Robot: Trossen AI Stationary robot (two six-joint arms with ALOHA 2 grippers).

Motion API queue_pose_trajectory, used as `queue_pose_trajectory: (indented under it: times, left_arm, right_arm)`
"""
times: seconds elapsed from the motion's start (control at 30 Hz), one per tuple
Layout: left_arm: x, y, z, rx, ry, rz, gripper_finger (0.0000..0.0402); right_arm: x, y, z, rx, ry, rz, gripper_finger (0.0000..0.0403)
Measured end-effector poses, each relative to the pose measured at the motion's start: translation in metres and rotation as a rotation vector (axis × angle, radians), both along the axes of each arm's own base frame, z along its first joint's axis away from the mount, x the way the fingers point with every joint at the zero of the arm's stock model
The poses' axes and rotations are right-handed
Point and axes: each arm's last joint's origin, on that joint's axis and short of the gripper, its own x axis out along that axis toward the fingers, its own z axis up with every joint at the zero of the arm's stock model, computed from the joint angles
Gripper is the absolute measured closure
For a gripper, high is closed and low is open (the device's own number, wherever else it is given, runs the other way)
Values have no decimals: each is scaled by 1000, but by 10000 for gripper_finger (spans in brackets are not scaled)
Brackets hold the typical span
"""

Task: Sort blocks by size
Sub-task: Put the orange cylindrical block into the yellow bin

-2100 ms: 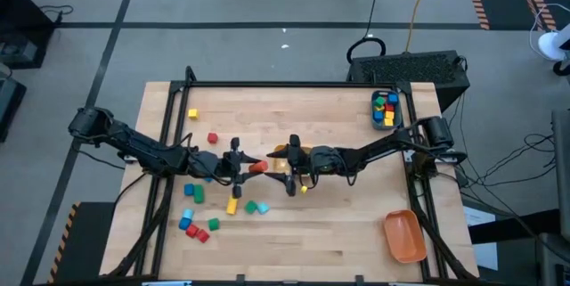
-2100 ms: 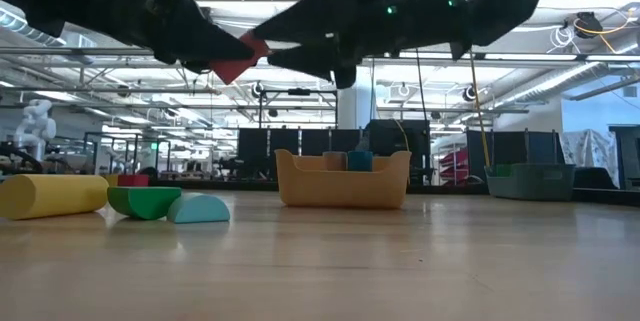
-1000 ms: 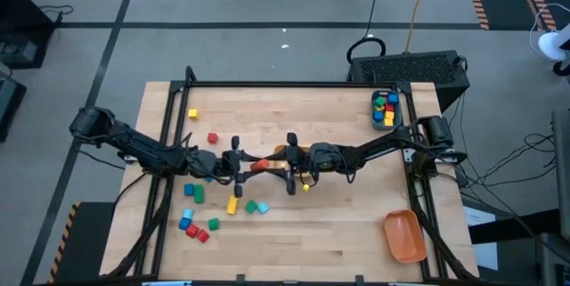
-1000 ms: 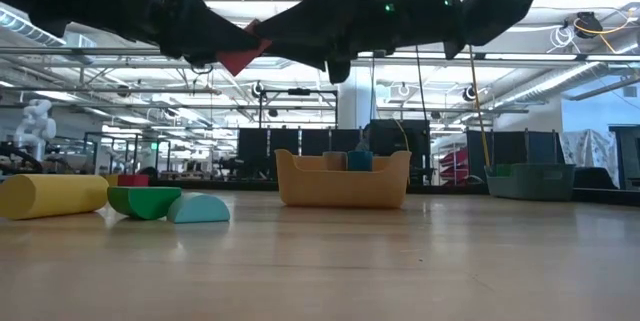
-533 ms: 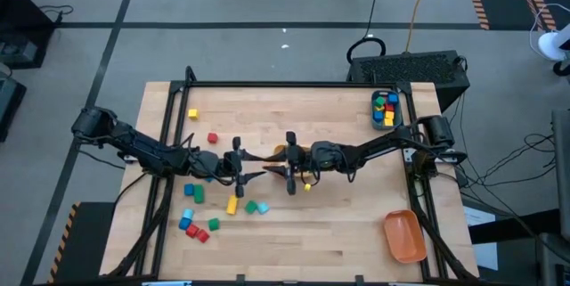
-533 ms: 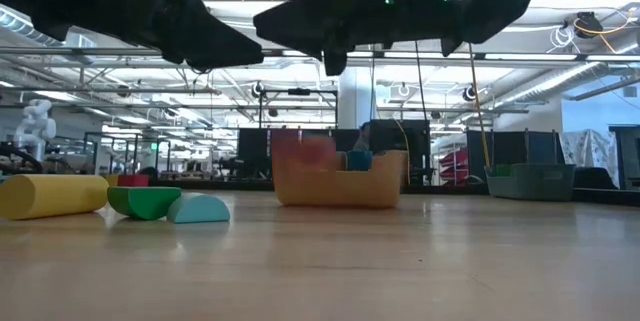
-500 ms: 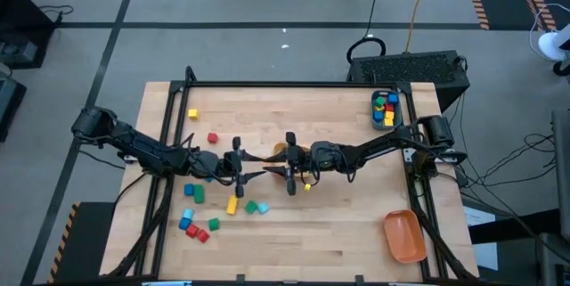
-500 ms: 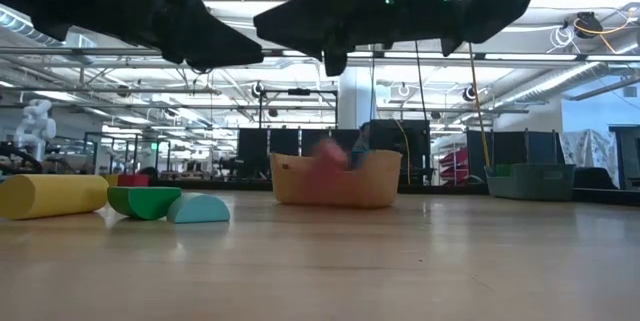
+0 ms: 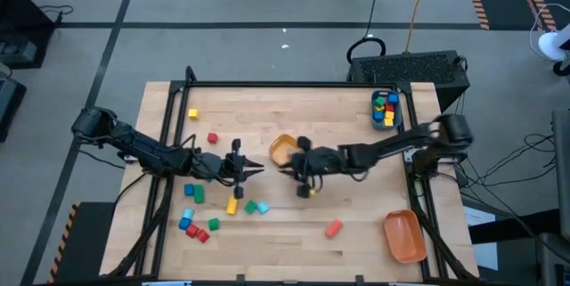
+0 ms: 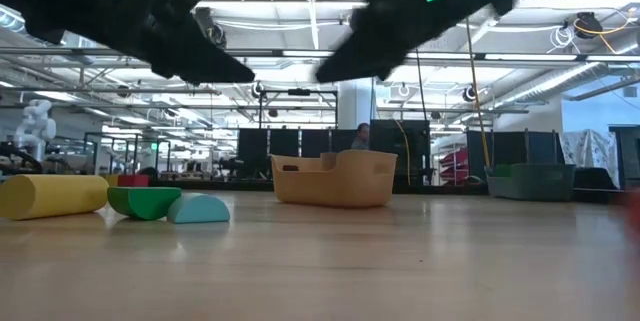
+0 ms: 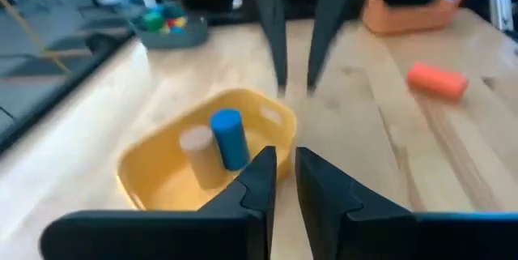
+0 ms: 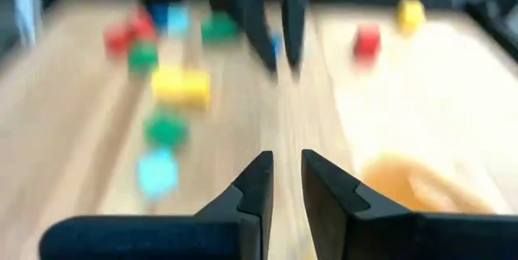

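Both grippers hover tip to tip above the table's middle and hold nothing. My left gripper has its fingers nearly together, and so does my right gripper. A red cylinder block lies on its side on the table, near the front right. Just beyond the grippers stands the yellow bin, with a blue cylinder and a tan cylinder upright inside. Several loose blocks lie on the left half of the table.
A teal bin with several blocks stands at the far right corner. An orange bin sits at the near right corner. A yellow block and a red block lie apart at the far left. Bare wood lies along the front middle.
The red cylinder, held between the two grippers a second ago, has dropped, passed by the yellow bin and come to rest at the front right. My right gripper has drawn back toward the right edge and tipped down away from level. Both grippers have closed on nothing.
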Motion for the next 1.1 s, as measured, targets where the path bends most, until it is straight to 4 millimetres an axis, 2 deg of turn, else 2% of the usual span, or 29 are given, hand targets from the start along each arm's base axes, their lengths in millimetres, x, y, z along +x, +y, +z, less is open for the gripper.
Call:
queue_pose_trajectory:
  times: [0.1,0.2,0.27,0.33,0.37,0.43,0.6,0.83,1.1]
  left_arm:
    - [0,-3,0,-25,8,-60,350]
    - [1,-4,3,-56,-25,-95,344]
    - [0,-5,3,-77,-24,-91,336]
    - [0,-5,2,-79,-21,-92,327]
    - [0,-5,2,-79,-22,-93,323]
    - [2,-5,1,-73,-24,-92,317]
    - [7,-6,-2,-80,-62,-75,315]
    - [14,-7,6,-88,-103,-71,315]
    - [15,-8,7,-106,-100,-60,314]
  right_arm:
    - [-30,18,17,-49,136,2,344]
    - [-68,41,36,102,273,129,332]
    - [-99,62,34,217,479,155,316]
    - [-129,87,22,254,698,100,294]
    - [-141,99,16,248,770,87,280]
    - [-156,119,14,263,792,70,253]
    - [-170,142,22,195,688,14,211]
    - [-187,167,19,162,898,30,207]
    - [-188,226,33,238,1001,95,207]
